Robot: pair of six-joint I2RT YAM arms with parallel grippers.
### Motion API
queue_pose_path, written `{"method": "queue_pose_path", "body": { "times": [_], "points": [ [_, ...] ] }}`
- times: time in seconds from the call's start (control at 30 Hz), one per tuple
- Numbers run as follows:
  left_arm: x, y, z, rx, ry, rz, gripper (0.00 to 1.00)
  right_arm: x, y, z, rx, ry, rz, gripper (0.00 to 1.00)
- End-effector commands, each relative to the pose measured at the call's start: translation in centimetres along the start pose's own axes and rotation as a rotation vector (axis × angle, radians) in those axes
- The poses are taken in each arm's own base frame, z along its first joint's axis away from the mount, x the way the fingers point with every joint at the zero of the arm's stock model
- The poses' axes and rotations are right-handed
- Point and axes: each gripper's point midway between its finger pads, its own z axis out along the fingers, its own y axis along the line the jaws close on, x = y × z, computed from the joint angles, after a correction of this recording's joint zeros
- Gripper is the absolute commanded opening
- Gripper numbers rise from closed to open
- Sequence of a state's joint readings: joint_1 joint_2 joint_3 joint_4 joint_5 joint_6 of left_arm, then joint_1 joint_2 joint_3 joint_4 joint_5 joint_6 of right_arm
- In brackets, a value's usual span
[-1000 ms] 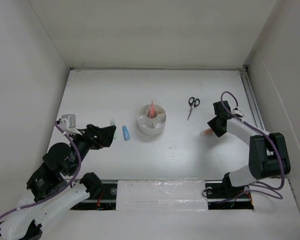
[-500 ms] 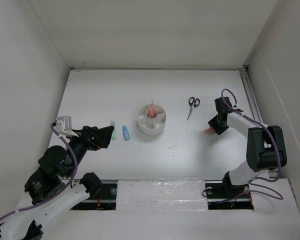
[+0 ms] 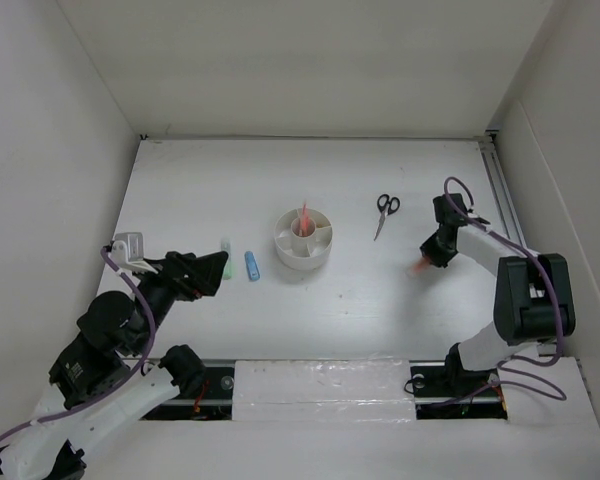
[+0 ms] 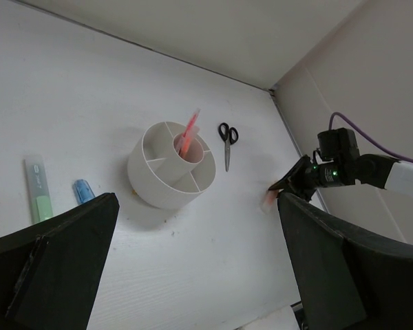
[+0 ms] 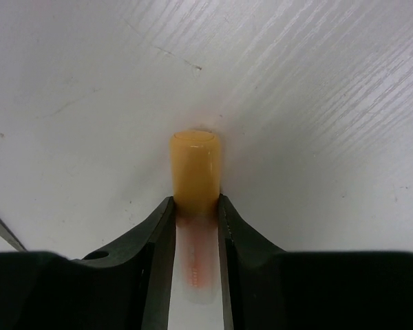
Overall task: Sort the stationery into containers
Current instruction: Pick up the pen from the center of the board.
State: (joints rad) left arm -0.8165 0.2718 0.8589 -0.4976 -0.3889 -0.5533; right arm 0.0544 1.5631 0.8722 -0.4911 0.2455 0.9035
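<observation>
My right gripper is low at the table's right side, its jaws pressed against both sides of the orange-yellow marker, which lies flat with its cap sticking out past the fingertips. The round white organizer stands mid-table with a pink pen upright in its centre cup. Black-handled scissors lie to its right. A blue marker and a green marker lie to its left. Just before these my left gripper hovers open, holding nothing.
White walls close in the table at the back and both sides. A rail runs along the right edge. From the left wrist, the organizer, scissors, green marker and blue marker show ahead.
The right gripper's jaws have narrowed onto the orange-yellow marker and the wrist has shifted slightly. The left arm has barely moved.
</observation>
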Motion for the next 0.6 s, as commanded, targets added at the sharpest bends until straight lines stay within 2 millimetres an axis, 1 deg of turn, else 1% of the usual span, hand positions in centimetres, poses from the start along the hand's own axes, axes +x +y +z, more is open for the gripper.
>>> {"method": "queue_pose_path", "body": {
  "times": [0.0, 0.03, 0.07, 0.1, 0.13, 0.17, 0.2, 0.23, 0.27, 0.3, 0.33, 0.37, 0.4, 0.43, 0.5, 0.53, 0.57],
  "points": [
    [-0.2, -0.3, 0.7, -0.004, -0.007, 0.015, 1.00, -1.0, 1.8, -1.8, -0.083, -0.066, -0.045, 0.00],
    [-0.2, -0.3, 0.7, -0.004, -0.007, 0.015, 1.00, -1.3, 2.5, -2.5, -0.116, -0.087, -0.058, 0.00],
    [0.0, -0.3, 0.9, -0.010, 0.002, 0.020, 1.00, -2.1, 3.2, -3.8, -0.155, -0.131, -0.060, 0.00],
    [0.2, -0.1, 1.2, -0.024, 0.006, 0.025, 1.00, -2.2, 3.7, -4.5, -0.182, -0.158, -0.077, 0.00],
    [0.2, -0.1, 1.2, -0.024, 0.006, 0.016, 1.00, -2.7, 4.0, -5.2, -0.208, -0.179, -0.077, 0.00],
    [0.3, 0.0, 1.4, -0.038, 0.009, 0.021, 1.00, -2.7, 4.5, -6.0, -0.232, -0.190, -0.081, 0.00],
    [0.6, 0.2, 1.6, -0.048, 0.023, 0.029, 1.00, -3.5, 4.5, -7.0, -0.250, -0.227, -0.090, 0.00],
    [0.2, 0.1, 1.5, -0.050, 0.011, 0.026, 1.00, -3.8, 4.9, -7.8, -0.263, -0.253, -0.090, 0.00],
    [0.4, 0.1, 1.6, -0.055, 0.017, 0.029, 1.00, -4.1, 5.5, -8.8, -0.286, -0.276, -0.109, 0.00],
    [0.4, 0.3, 1.8, -0.068, 0.018, 0.023, 1.00, -4.4, 5.6, -9.7, -0.305, -0.302, -0.134, 0.00],
    [0.4, 0.3, 1.8, -0.069, 0.018, 0.023, 1.00, -4.7, 6.6, -11.0, -0.345, -0.334, -0.153, 0.00],
    [0.6, 0.3, 2.1, -0.074, 0.025, 0.028, 1.00, -4.9, 7.1, -11.8, -0.375, -0.357, -0.171, 0.00],
    [0.5, 0.4, 2.1, -0.082, 0.020, 0.028, 1.00, -5.3, 7.6, -13.6, -0.429, -0.398, -0.207, 0.00],
    [1.0, 0.6, 2.3, -0.094, 0.037, 0.030, 1.00, -5.8, 8.7, -15.1, -0.495, -0.436, -0.220, 0.00],
    [1.1, 0.8, 2.5, -0.109, 0.039, 0.035, 1.00, -5.4, 9.8, -17.2, -0.589, -0.458, -0.243, 0.00],
    [1.1, 1.0, 2.5, -0.123, 0.037, 0.029, 1.00, -5.6, 10.0, -18.5, -0.638, -0.482, -0.251, 0.00],
    [1.1, 1.0, 2.5, -0.123, 0.037, 0.029, 1.00, -5.2, 11.0, -19.8, -0.709, -0.486, -0.274, 0.00]
  ]
}}
